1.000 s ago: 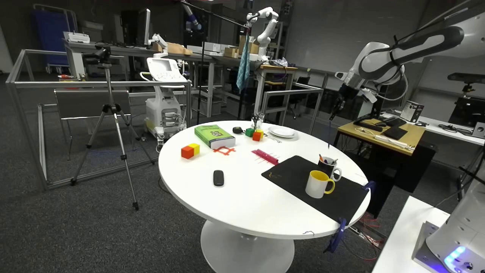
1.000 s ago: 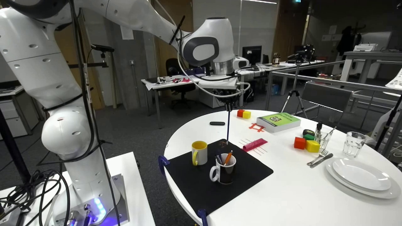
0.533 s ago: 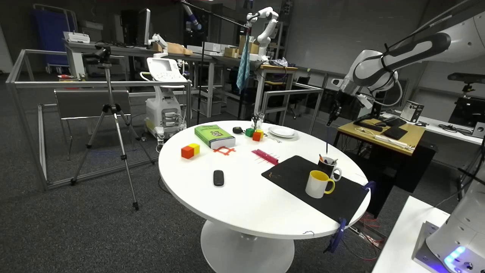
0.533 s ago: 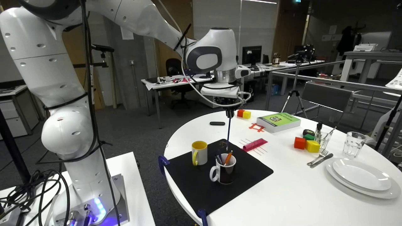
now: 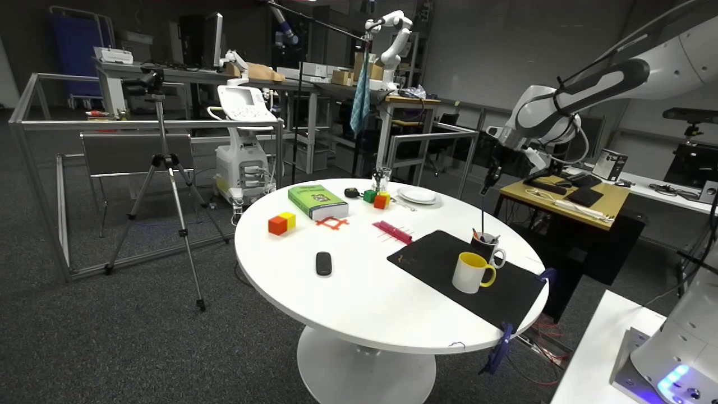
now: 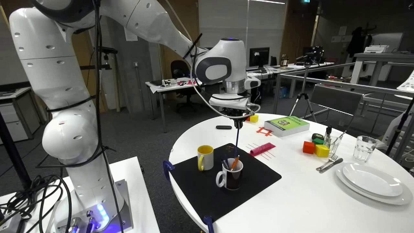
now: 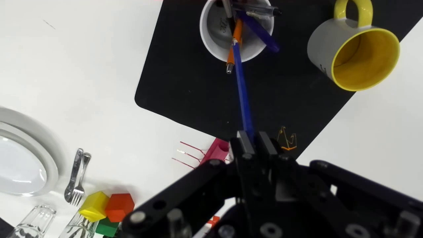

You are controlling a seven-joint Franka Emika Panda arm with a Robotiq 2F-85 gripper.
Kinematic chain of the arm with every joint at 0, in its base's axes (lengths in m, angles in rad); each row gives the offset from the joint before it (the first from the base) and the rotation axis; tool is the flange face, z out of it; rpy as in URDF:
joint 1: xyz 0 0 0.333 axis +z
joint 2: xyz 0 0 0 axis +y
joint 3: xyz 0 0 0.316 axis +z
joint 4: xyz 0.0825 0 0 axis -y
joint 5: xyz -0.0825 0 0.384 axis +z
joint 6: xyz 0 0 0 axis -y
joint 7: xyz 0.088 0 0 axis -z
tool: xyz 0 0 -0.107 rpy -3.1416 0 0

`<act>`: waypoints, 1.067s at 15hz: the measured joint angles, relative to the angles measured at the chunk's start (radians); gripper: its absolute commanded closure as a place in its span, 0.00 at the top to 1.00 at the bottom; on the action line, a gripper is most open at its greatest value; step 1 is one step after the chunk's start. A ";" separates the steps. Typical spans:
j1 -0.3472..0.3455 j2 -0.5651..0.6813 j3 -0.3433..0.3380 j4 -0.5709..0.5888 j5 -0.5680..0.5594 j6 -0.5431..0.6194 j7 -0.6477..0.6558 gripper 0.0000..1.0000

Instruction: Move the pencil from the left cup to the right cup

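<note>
My gripper (image 7: pixel 256 140) is shut on a long blue pencil (image 7: pixel 242 89), which points down from the fingertips. In the wrist view the pencil's tip lies over the mouth of a black mug with a white inside and handle (image 7: pixel 211 46). That mug holds an orange pen (image 7: pixel 237 31) and several other pens. In both exterior views the pencil (image 6: pixel 236 142) hangs nearly upright and its lower end meets the black mug (image 6: pixel 233 181); how deep the tip sits, I cannot tell. A white mug with a yellow inside (image 5: pixel 465 275) stands beside it and shows in the wrist view (image 7: pixel 322 46).
Both mugs stand on a black mat (image 6: pixel 207 194) clamped to the round white table (image 6: pixel 291 210). A pink holder (image 6: pixel 262 149), plates (image 6: pixel 372 181), cutlery (image 6: pixel 330 163), glasses (image 6: pixel 364 149), coloured cubes (image 6: pixel 309 147), a green book (image 6: pixel 287 124) and a black remote (image 6: pixel 223 127) lie farther off.
The gripper has moved down with the pencil. The pencil's lower end has come down from above the black mug to its mouth. The mugs have not moved.
</note>
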 measured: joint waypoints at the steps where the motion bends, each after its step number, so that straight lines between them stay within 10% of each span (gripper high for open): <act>1: 0.000 0.009 0.001 0.000 0.000 0.021 -0.003 0.02; 16: -0.017 0.076 0.025 0.000 0.107 0.084 -0.164 0.02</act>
